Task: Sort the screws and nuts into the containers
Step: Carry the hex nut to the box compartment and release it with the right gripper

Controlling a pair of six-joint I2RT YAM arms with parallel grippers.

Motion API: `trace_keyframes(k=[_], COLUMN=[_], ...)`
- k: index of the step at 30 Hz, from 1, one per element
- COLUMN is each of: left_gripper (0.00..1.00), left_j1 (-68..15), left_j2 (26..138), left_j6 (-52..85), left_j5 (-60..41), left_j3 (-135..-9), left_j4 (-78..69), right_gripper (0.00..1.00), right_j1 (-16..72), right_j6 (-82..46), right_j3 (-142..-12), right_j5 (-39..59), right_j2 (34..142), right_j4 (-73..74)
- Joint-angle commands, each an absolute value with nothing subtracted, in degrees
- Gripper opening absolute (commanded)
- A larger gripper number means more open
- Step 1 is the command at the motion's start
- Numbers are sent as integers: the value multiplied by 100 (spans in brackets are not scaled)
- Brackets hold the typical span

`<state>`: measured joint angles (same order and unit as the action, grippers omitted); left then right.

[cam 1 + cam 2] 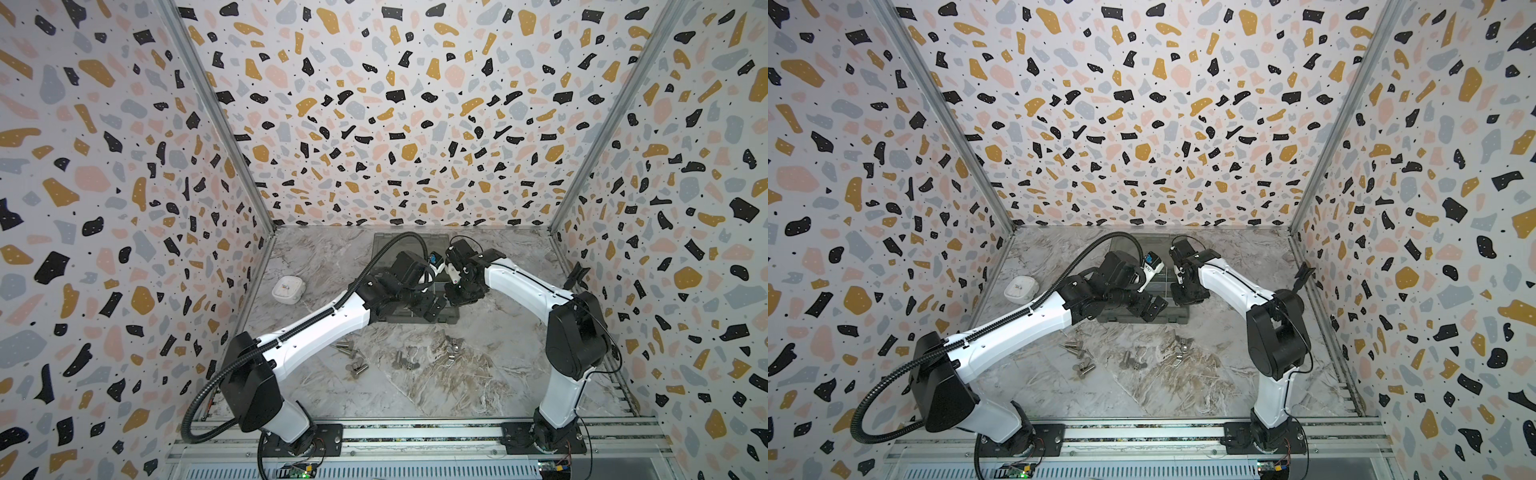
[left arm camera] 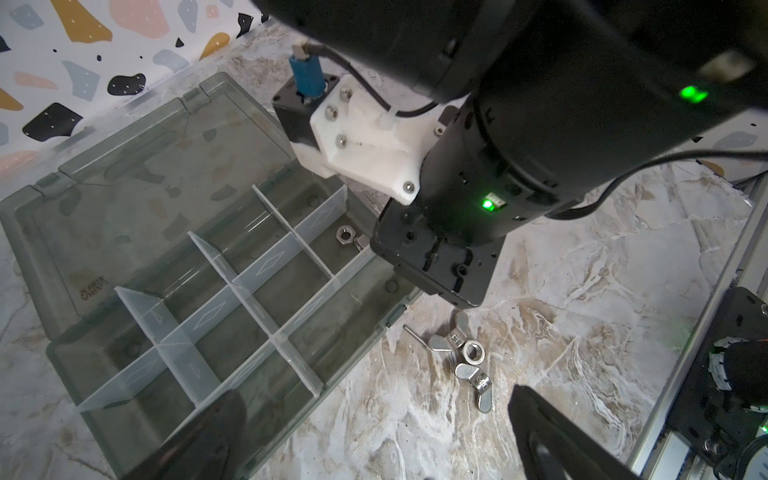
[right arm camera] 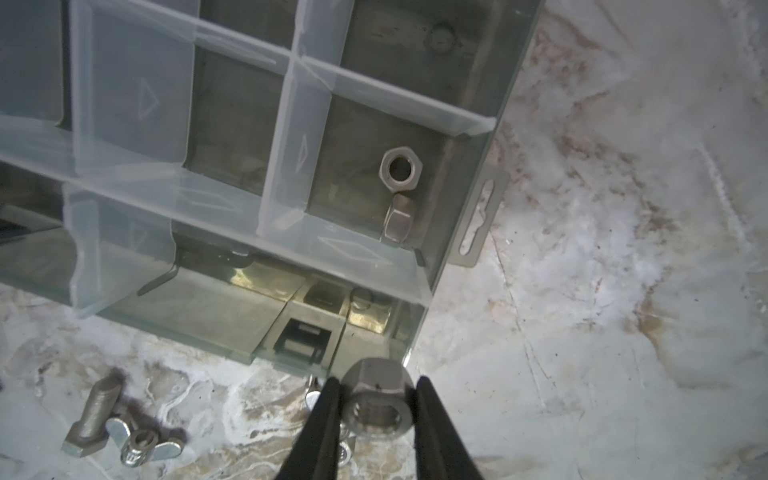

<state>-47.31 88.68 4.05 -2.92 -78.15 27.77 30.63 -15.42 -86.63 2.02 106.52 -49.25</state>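
Down at the near end of the surface, a bunch of loose screws and wing nuts are waiting, so the sort looks barely started. Just past them the right claw is pinched on a hex nut. The gap is narrow, with both black fingers flat on its sides, and it hangs by the near right corner of the organiser box. The left claw is spread as wide as it goes, holding nothing, hovering around the box's near edge. Farther in, the right-end compartment already has two nuts lying in it. So I'd say this is the carry step. Next the nut needs to go farther, clear the near wall and the divider, centre over that cell, then get let go.
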Motion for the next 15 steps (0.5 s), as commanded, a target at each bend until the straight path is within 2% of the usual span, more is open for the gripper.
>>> trace_keyframes(k=[1, 15], left_gripper=[100, 100], left_j1=[-4672, -4431], left_j2=[8959, 9054], left_j6=[222, 188], left_j5=[-429, -551], left_j3=[-8071, -8187], left_j4=[2915, 3051], right_gripper=[21, 23], right_j1=[3021, 2737], right_j6=[-1429, -1393], right_j3=[-9108, -9794], right_j5=[290, 619], right_j2=[10720, 11502], right_j4=[-4826, -4729])
